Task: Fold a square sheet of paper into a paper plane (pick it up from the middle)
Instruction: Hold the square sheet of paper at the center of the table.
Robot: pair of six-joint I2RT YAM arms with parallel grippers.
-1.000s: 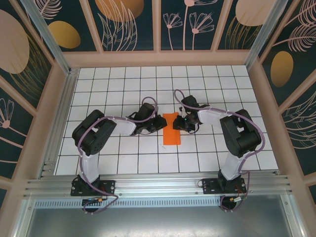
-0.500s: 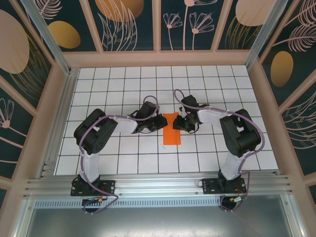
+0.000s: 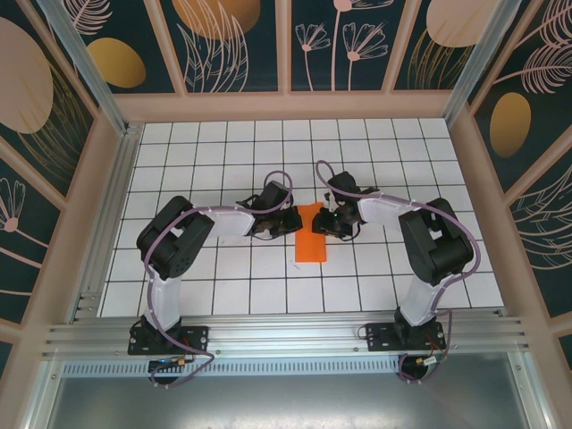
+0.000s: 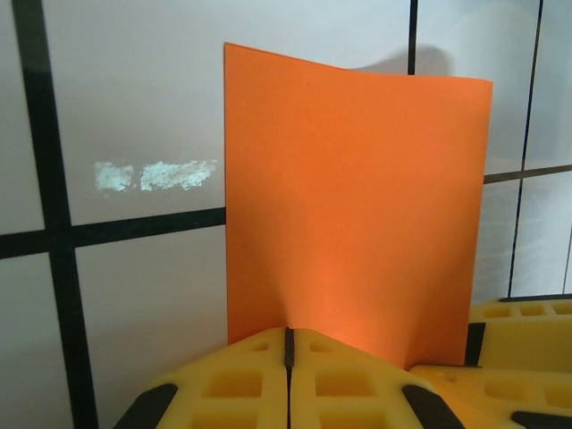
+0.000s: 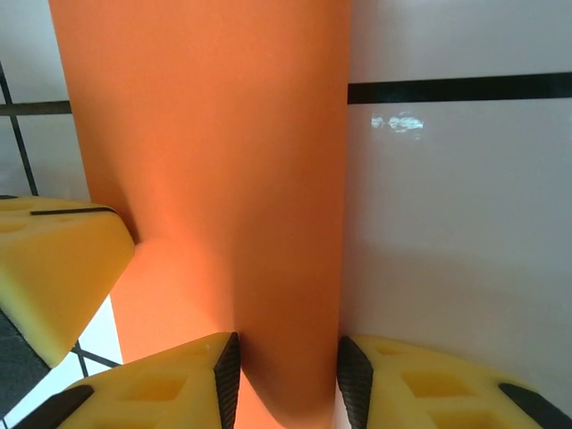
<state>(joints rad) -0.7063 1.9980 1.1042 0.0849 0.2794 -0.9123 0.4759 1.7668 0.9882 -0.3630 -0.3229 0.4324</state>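
The square sheet of paper [image 3: 310, 243] is bright orange and lies as a narrow strip on the table's middle, between both grippers. My left gripper [image 3: 292, 222] is at its left edge. In the left wrist view the yellow jaws [image 4: 288, 335] are pressed together on the sheet's near edge, and the sheet [image 4: 357, 197] puckers up from them. My right gripper [image 3: 329, 223] is at the right edge. Its pads [image 5: 286, 375] stand apart, touching both sides of a raised curl of the sheet [image 5: 223, 134]. The paper plane is not made yet.
The white grid-tiled table [image 3: 223, 152] is walled in by a wooden frame [image 3: 286, 105] at the back and sides. An aluminium rail [image 3: 286, 335] carrying both arm bases runs along the near edge.
My left gripper stayed at the sheet's left edge and its jaws closed. The right arm and the sheet stayed where they were.
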